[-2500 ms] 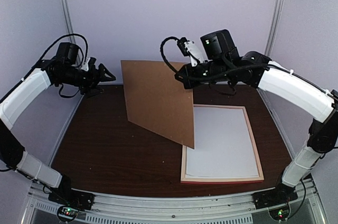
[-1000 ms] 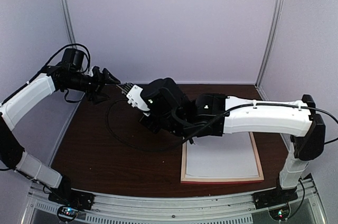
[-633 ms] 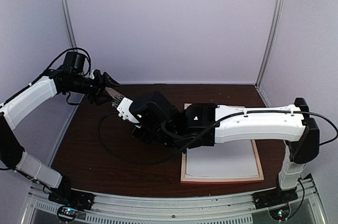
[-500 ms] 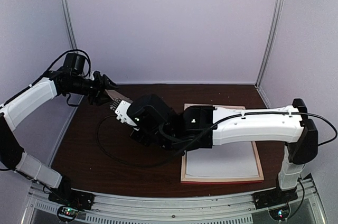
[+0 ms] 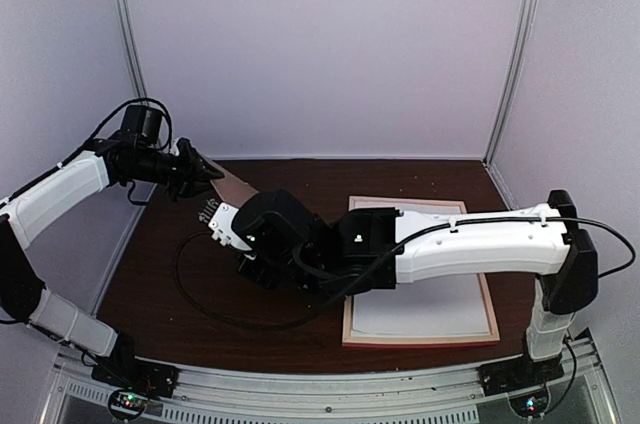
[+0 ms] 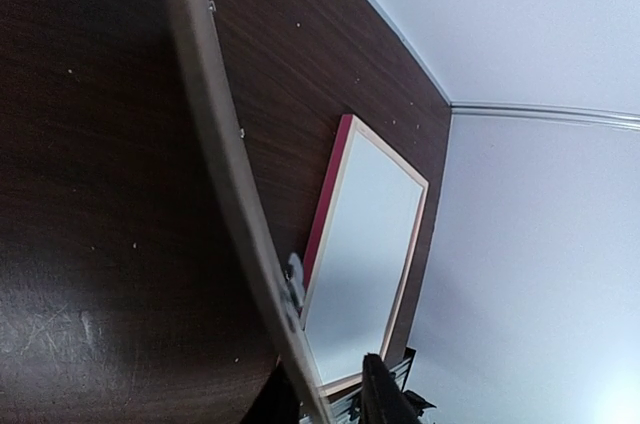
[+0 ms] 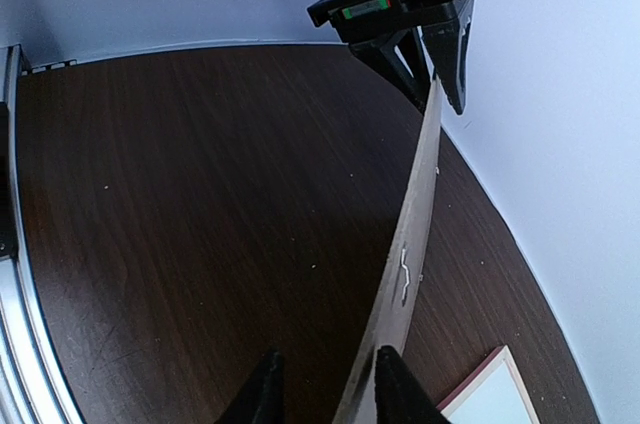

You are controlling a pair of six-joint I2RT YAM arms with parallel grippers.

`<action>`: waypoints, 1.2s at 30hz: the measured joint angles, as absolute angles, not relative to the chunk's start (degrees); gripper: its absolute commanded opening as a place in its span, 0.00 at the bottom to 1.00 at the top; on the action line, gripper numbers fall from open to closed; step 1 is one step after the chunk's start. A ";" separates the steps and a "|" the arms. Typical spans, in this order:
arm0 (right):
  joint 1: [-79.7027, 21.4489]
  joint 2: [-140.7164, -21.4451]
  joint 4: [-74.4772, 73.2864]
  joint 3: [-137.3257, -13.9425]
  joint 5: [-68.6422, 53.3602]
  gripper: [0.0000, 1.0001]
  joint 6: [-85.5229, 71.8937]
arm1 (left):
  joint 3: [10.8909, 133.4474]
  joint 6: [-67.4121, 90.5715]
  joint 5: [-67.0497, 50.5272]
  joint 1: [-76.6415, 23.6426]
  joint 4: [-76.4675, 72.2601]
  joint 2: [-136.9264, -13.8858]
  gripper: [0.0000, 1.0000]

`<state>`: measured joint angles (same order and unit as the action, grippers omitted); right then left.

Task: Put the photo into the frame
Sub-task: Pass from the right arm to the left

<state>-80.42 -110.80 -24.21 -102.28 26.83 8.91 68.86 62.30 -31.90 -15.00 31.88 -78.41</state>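
Pink-rimmed rectangular frame lies on woodgrain table.

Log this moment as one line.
stage: handoff | left gripper: closing on backing board corner | right gripper: open, astride board edge | frame: flat on table, white sheet inside | photo: not in view

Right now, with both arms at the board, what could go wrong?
1. The left pincer is still closing on one end of the board, while the right pincer stands open around its edge. The board could swing, slip out and drop onto the table.
2. The right arm is stretched high above the frame. If it draws back too low, it could knock the frame askew.
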 measured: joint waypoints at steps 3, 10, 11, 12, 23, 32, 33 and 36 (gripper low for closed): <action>-80.62 -111.13 -24.21 -102.78 25.76 0.42 8.19 | 68.69 62.22 -31.70 -15.00 31.77 -78.41 0.17; -80.68 -111.13 -24.18 -102.83 24.03 0.50 6.26 | 68.12 62.00 -31.51 -15.00 31.38 -78.50 0.13; -80.68 -111.13 -24.18 -102.83 23.97 0.50 6.00 | 67.96 61.87 -31.46 -15.00 31.31 -78.59 0.11; -80.68 -111.13 -24.16 -102.83 23.92 0.50 5.85 | 67.88 61.80 -31.46 -15.00 31.29 -78.74 0.09; -80.84 -111.13 -24.18 -101.95 22.44 0.49 4.08 | 65.95 61.69 -31.64 -15.00 30.02 -81.87 0.00; -78.87 -110.24 -23.83 -100.53 20.73 0.57 -0.40 | 66.00 58.67 -31.68 -15.00 30.02 -81.95 0.00; -78.15 -109.71 -23.92 -99.88 20.16 0.59 -1.39 | 66.08 57.74 -31.81 -15.00 30.17 -81.95 0.00; -75.16 -107.39 -24.29 -98.15 18.04 0.60 -4.45 | 66.89 54.61 -32.56 -15.00 31.46 -81.95 0.00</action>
